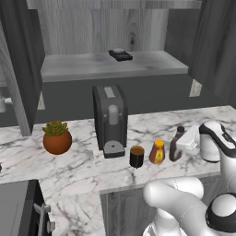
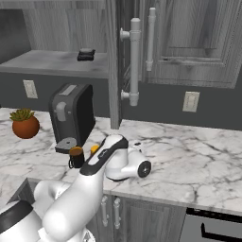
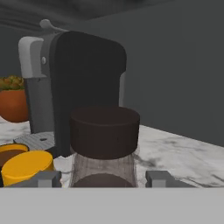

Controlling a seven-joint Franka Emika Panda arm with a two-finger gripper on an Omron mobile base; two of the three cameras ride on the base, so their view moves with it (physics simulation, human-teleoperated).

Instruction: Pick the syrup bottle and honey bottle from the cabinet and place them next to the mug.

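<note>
The syrup bottle [image 1: 175, 146] stands upright on the marble counter, at the right end of a row with the honey bottle [image 1: 157, 152] and the mug [image 1: 136, 156]. My gripper [image 1: 183, 139] is at the syrup bottle's neck. In the hand view the dark cap of the syrup bottle [image 3: 105, 131] sits between my fingertips [image 3: 49, 178], with a small gap on each side, so the gripper [image 3: 104, 179] is open around it. The honey bottle's orange cap [image 3: 26, 166] and the mug [image 3: 8, 152] lie to the left. The cabinet [image 1: 115, 65] shelf is above and behind.
A dark coffee machine [image 1: 110, 120] stands just behind the mug. A terracotta plant pot [image 1: 57, 139] is to the left. A small dark object [image 1: 120, 55] lies on the cabinet shelf. An open cabinet door with white handles [image 2: 134, 61] hangs above the counter.
</note>
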